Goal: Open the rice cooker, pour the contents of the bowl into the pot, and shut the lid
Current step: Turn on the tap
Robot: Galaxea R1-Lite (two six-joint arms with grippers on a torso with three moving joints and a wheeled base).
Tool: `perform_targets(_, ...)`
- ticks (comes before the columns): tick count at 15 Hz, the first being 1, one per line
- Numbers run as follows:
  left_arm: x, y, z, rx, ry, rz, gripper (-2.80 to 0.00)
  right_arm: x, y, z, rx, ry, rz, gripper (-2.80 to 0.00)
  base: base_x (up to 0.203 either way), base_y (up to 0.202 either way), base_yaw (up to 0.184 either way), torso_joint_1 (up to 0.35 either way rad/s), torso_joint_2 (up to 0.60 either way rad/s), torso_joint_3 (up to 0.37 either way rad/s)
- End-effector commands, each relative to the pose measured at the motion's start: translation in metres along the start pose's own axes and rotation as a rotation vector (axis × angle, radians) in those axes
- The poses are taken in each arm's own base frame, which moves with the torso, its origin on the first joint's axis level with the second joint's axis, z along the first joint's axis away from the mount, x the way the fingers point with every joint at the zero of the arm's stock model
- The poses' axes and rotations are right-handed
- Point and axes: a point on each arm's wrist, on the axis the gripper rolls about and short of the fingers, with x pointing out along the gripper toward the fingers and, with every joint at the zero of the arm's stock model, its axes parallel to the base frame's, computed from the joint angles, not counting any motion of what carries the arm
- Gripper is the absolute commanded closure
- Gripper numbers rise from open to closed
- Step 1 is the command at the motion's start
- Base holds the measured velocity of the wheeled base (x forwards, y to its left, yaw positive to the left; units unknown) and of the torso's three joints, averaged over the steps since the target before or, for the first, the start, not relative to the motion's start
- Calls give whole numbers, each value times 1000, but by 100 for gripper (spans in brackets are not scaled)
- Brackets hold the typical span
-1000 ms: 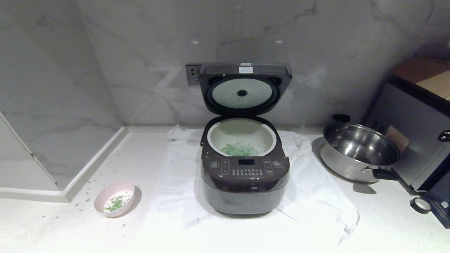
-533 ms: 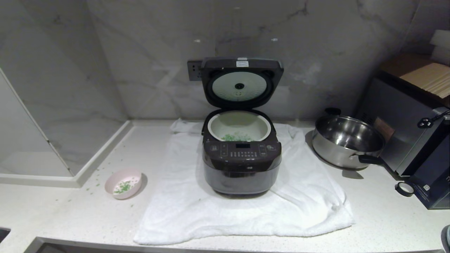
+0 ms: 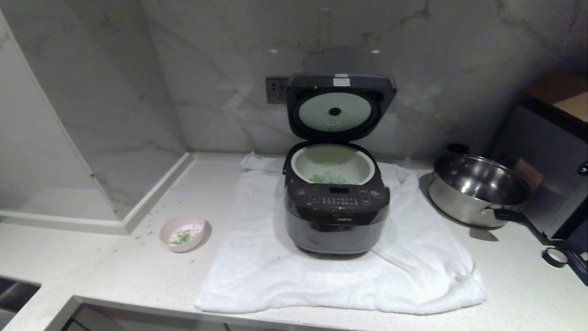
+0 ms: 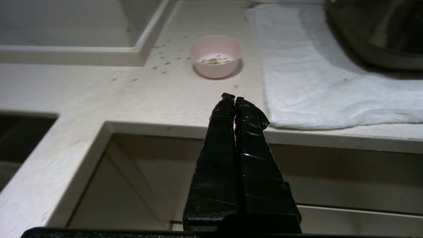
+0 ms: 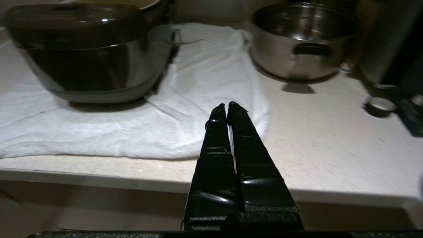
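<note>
The dark rice cooker [image 3: 336, 216] stands on a white towel [image 3: 257, 271] with its lid [image 3: 340, 108] raised against the wall. Green bits [image 3: 327, 177] lie inside its white pot [image 3: 298, 166]. The small pink bowl [image 3: 183, 232] sits on the counter left of the towel and holds a few green bits [image 4: 214, 60]. Neither arm shows in the head view. My left gripper [image 4: 234, 98] is shut and empty, short of the counter's front edge, facing the bowl [image 4: 216, 56]. My right gripper [image 5: 226, 105] is shut and empty over the front edge, right of the cooker [image 5: 89, 49].
A steel pan [image 3: 477, 191] with black handles stands right of the towel, an oven-like box [image 3: 546, 165] beyond it and a tape roll [image 3: 553, 257] at the far right. Green bits [image 3: 149, 225] are scattered near the bowl. A raised ledge [image 3: 138, 214] borders the left corner.
The whole head view has shifted: the camera has drawn back and turned, so the counter's front edge now shows. Cooker, bowl and pan keep their places on the counter.
</note>
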Motion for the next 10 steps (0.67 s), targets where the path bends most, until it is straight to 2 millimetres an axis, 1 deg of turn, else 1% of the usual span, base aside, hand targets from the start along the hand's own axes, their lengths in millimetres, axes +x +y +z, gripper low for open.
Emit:
perform_targets(1, 0, 0, 0, 1, 1, 0, 0, 0, 0, -1, 0, 3, 0, 0, -4, -15, 160, 9, 2, 0)
perform_targets(10, 0, 0, 0, 1, 1, 0, 0, 0, 0, -1, 0, 2, 0, 0, 0, -7, 177, 3, 1, 1)
